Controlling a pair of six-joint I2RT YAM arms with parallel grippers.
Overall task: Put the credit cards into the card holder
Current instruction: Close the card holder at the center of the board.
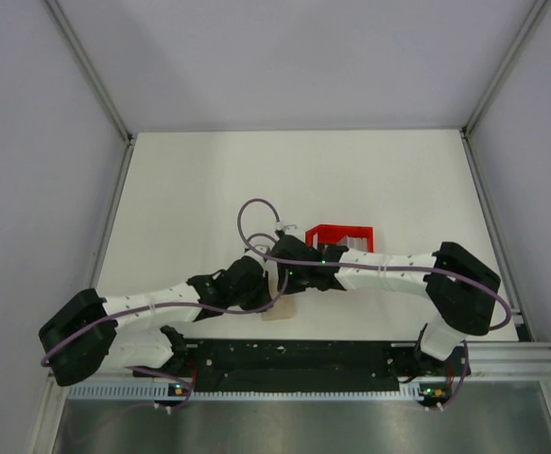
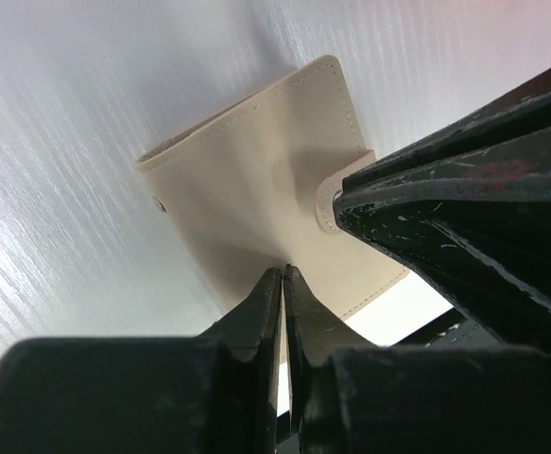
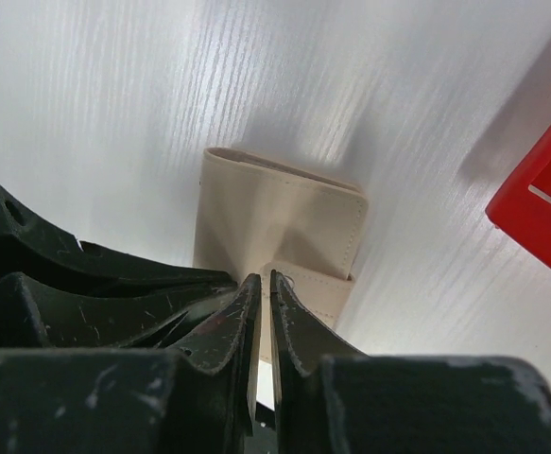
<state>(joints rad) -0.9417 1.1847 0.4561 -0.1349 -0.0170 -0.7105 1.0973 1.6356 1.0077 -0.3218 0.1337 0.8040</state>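
— State of your tools?

— My left gripper (image 2: 283,284) is clenched on one edge of the card holder (image 2: 256,180). My right gripper (image 3: 264,288) is pinched on its closing tab (image 3: 315,288). Both sets of jaws are drawn tight on the material.

— Location of the holder?

— Between my two wrists, towards the front edge of the table (image 1: 256,170), near the red tray (image 3: 540,203). I cannot tell whether it rests on the surface or hangs clear.

— Progress?

— Early, in my judgement. The holder is folded shut, pockets hidden. No credit cards show in it or in either grip, and the tray's contents are too small to read. Opening it and inserting every card are not yet done.
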